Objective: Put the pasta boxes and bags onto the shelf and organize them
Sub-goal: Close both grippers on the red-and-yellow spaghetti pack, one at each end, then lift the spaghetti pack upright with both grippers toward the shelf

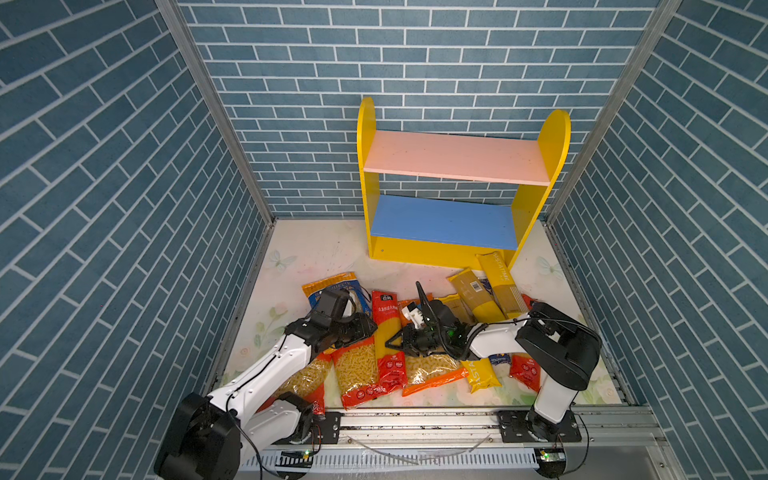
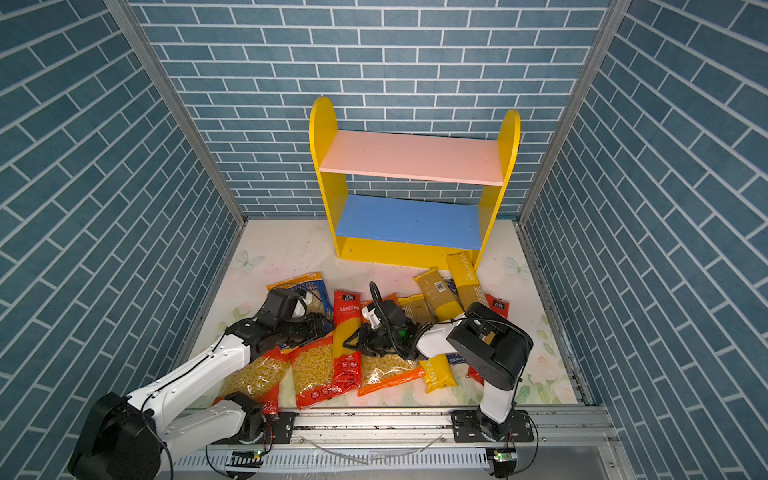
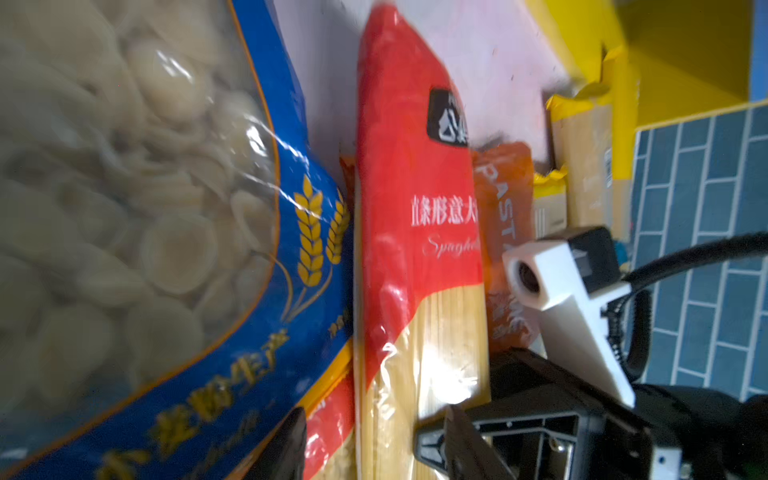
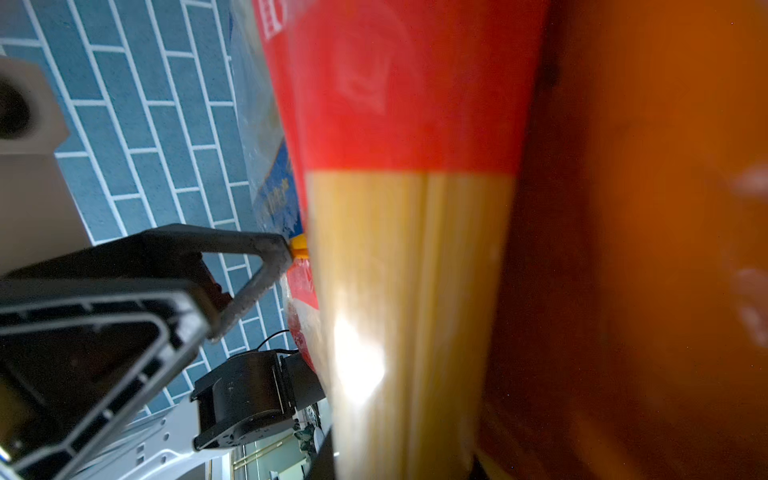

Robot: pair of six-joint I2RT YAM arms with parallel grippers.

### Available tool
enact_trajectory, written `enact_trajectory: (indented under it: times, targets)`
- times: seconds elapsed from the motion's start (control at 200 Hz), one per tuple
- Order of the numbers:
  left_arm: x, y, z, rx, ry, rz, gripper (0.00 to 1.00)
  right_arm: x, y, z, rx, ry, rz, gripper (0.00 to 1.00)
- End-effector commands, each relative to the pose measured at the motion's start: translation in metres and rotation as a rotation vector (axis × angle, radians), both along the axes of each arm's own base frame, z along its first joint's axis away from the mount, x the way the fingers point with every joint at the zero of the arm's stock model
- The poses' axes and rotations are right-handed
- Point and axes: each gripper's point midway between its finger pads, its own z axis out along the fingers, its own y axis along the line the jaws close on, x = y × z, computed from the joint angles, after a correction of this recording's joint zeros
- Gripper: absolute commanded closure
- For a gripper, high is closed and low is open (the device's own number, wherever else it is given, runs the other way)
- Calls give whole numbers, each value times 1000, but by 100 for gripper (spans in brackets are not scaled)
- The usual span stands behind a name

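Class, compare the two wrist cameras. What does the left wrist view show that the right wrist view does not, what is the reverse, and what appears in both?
Only the left wrist view: shell-shaped pasta seen clearly inside the blue bag, the yellow spaghetti packs, and a yellow panel of the shelf.
Only the right wrist view: the left arm's black joint with its white link.
Both: the red spaghetti pack, the orange bag beside it, and the blue brick wall.
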Motion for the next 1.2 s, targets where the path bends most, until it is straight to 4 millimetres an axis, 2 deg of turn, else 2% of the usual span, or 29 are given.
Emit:
enact_trajectory:
  times: [0.0, 0.155, 0.355, 0.645, 0.79, 0.895, 1.045, 1.195]
  targets:
    - [8, 7, 20, -73, -27, 18, 41, 2, 0, 26, 51, -106, -4, 82]
    - [17, 1, 41, -180, -79, 36, 30, 4, -1, 48, 52, -227, 2, 85]
    - [27, -8, 53, -289, -114, 62, 11, 6, 1, 84, 25, -378, 30, 86]
    - [42, -24, 68, -347, -174, 9, 8, 7, 8, 145, 102, -461, 41, 87]
    - [44, -37, 85, -379, -224, -42, 4, 6, 12, 175, 161, -479, 44, 86]
    - [49, -43, 101, -419, -271, -61, 4, 4, 15, 195, 207, -490, 52, 86]
    - [57, -52, 127, -500, -334, -87, 12, 4, 17, 211, 233, -500, 58, 84]
    - [60, -59, 147, -548, -379, -120, 31, 3, 15, 215, 238, -502, 57, 82]
